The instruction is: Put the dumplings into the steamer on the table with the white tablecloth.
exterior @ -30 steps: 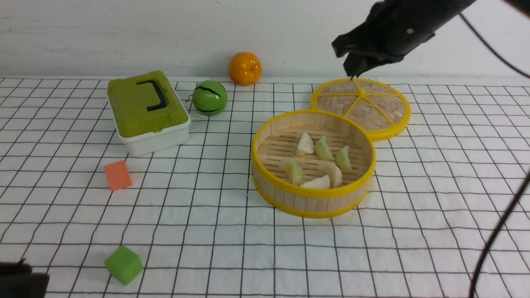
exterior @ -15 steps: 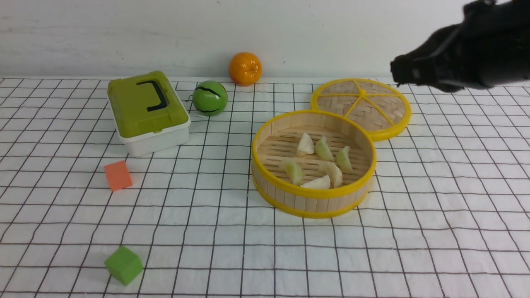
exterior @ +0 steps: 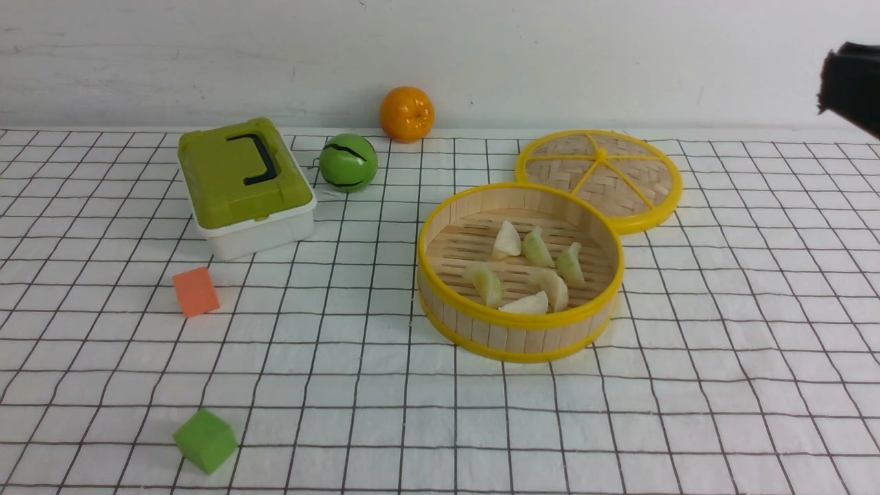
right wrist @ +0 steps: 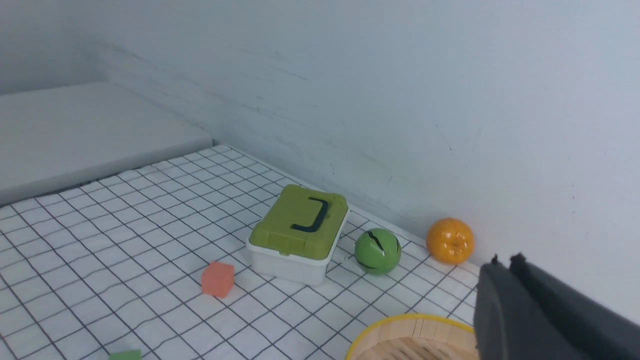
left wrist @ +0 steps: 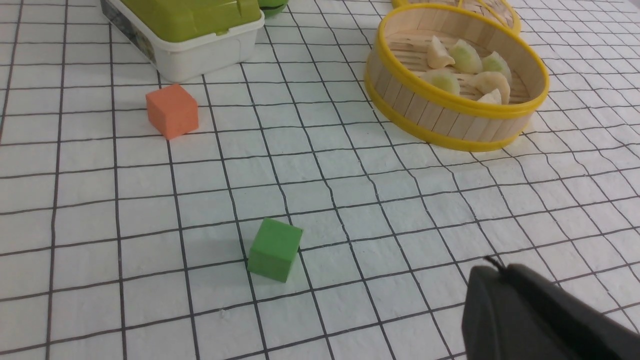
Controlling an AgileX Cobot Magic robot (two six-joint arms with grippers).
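All six dumplings (exterior: pixel 526 271) lie inside the steamer (exterior: pixel 520 323), which sits on the tabletop (exterior: pixel 722 357) right of centre, its lid (exterior: pixel 599 177) touching it at about 1 o'clock. The left hand (left wrist: pixel 487 280) and the right hand (right wrist: pixel 502 272) are both clenched on nothing, clear of the steamer.
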